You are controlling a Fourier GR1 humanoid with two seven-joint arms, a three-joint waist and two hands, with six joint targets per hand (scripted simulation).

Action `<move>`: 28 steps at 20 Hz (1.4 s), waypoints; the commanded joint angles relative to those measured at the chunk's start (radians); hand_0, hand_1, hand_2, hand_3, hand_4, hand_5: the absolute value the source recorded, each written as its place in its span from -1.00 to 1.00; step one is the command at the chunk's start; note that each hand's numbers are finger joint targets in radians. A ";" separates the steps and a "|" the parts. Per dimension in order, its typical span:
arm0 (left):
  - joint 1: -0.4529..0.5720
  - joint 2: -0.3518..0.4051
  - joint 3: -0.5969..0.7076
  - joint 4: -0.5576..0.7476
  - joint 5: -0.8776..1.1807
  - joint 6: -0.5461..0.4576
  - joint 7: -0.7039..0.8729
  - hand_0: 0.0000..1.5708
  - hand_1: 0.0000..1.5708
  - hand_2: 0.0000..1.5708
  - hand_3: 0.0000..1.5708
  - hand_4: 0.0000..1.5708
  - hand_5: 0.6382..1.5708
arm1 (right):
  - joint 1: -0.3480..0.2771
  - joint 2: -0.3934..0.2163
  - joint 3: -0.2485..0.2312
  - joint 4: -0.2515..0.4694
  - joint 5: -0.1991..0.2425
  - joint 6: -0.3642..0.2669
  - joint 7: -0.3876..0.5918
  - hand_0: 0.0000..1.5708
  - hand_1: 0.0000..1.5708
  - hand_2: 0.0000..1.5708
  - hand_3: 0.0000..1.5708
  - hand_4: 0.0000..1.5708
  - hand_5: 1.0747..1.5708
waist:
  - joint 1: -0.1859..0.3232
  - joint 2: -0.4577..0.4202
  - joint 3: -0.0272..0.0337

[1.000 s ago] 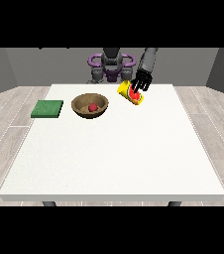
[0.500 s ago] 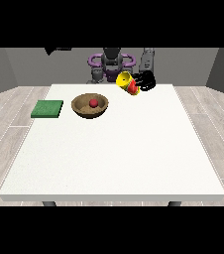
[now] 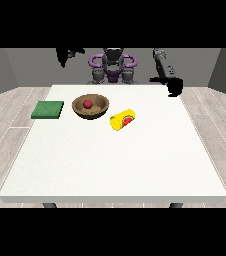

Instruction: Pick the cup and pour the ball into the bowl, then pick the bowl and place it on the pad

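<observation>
Cup lies tipped on table, apart from curled, empty right-side hand.

A single front view looks from across the surface, raised and angled downward, facing the robot behind the far edge. It stands well back, so the whole surface shows, all four edges included.
</observation>
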 commanded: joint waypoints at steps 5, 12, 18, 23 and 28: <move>-0.072 0.254 0.056 0.017 0.070 -0.212 0.115 -1.00 -1.00 -1.00 -1.00 -1.00 0.90 | 0.006 0.044 -0.006 0.175 0.032 -0.014 -0.103 -1.00 -1.00 -1.00 -1.00 -0.40 0.99 | 0.026 0.056 0.0058; -0.259 0.411 0.061 -0.035 0.084 -0.202 0.344 -1.00 -1.00 -1.00 -1.00 -1.00 0.90 | -0.018 0.095 -0.039 0.470 -0.014 0.062 -0.337 -1.00 -1.00 -1.00 -1.00 -0.47 1.00 | 0.004 0.092 0.0077; -0.275 0.477 0.077 -0.072 0.096 -0.205 0.396 -1.00 -1.00 -1.00 -1.00 -1.00 0.94 | -0.066 0.016 -0.109 0.711 -0.052 0.185 -0.457 -1.00 -1.00 -1.00 -1.00 -0.60 1.00 | -0.002 0.097 0.0069; -0.374 0.533 0.073 -0.106 0.130 -0.232 0.499 -1.00 -1.00 -1.00 -1.00 -1.00 0.94 | -0.160 0.045 -0.123 0.892 -0.039 0.157 -0.532 -1.00 -1.00 -1.00 -1.00 -0.61 0.99 | 0.013 0.122 0.0072; -0.346 0.526 0.088 -0.110 0.167 -0.250 0.513 -1.00 -1.00 -1.00 -1.00 -1.00 0.93 | -0.244 0.020 -0.166 1.023 -0.078 0.159 -0.508 -1.00 -1.00 -1.00 -1.00 -0.49 1.00 | 0.019 0.094 0.0063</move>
